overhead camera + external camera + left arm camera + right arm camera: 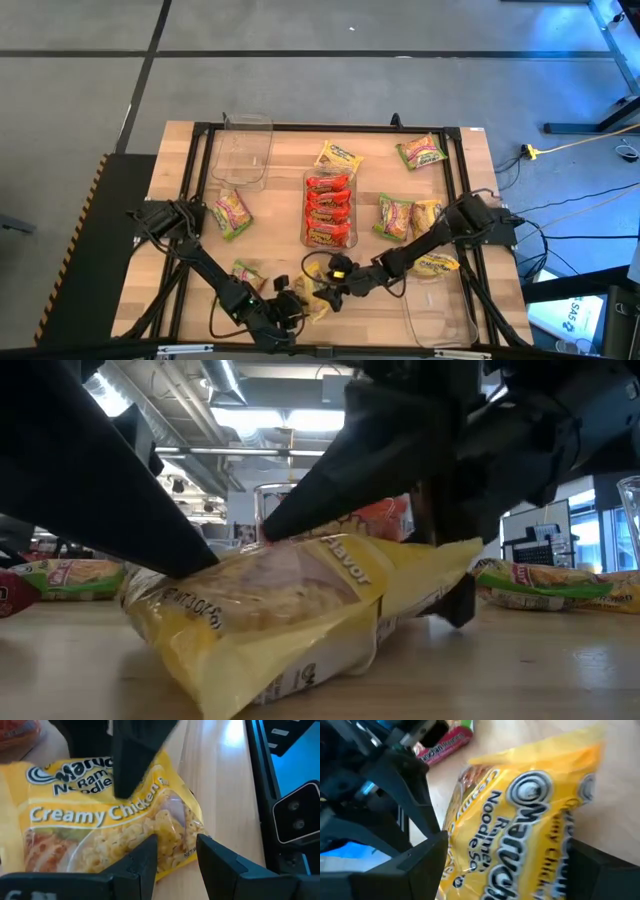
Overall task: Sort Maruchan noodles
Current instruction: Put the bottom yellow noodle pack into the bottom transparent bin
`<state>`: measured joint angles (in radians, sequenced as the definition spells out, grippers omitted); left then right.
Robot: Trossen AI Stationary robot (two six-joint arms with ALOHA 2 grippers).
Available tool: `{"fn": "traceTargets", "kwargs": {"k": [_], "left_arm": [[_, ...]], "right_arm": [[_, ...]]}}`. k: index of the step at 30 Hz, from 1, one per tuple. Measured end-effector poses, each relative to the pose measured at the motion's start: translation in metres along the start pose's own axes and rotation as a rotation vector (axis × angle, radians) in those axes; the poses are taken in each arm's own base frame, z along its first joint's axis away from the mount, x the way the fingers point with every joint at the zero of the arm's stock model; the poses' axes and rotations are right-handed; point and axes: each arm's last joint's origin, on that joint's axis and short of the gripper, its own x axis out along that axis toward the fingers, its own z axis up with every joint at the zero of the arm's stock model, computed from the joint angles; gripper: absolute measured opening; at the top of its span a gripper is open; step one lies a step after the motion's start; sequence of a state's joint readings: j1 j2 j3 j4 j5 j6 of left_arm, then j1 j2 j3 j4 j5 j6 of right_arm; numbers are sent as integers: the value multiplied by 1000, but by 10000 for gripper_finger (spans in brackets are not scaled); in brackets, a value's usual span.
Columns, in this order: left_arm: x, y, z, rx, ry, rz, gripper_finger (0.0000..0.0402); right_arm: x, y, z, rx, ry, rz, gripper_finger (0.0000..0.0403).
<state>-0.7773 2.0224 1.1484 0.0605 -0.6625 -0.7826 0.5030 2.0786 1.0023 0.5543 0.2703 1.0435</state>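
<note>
Beside green packet [247,272], yellow packet [322,292]

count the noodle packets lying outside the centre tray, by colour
green packets: 4
yellow packets: 4
red packets: 0
total: 8

The yellow crinkly plastic noodle packet [110,827] is cut off by the left wrist picture's edge, and a dark finger [132,757] of the other arm covers part of its label. In the high view, both arms hide parts of this packet, and the print on the packets farther up the table is too small to read.
</note>
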Motion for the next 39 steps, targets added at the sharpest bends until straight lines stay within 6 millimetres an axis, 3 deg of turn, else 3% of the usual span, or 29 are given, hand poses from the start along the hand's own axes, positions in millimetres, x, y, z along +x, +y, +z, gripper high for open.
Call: {"fn": "traceTargets", "kwargs": {"k": [8,16,21,27,34,39], "left_arm": [[0,0,0,-1,-3,0,130],[-2,-2,1,3,9,-23,130],[-14,-6,7,-8,75,-112,130],[-35,-18,17,-54,99,-250,130],[-41,-22,16,-57,70,-242,130],[-41,-22,18,-72,37,-236,130]], "right_arm": [[14,10,-1,-81,48,52,290],[16,18,2,-172,55,92,176],[15,21,4,-192,48,116,111],[14,24,5,-290,37,126,96],[-7,35,15,-465,126,115,102],[-43,52,23,-558,212,55,94]]}}
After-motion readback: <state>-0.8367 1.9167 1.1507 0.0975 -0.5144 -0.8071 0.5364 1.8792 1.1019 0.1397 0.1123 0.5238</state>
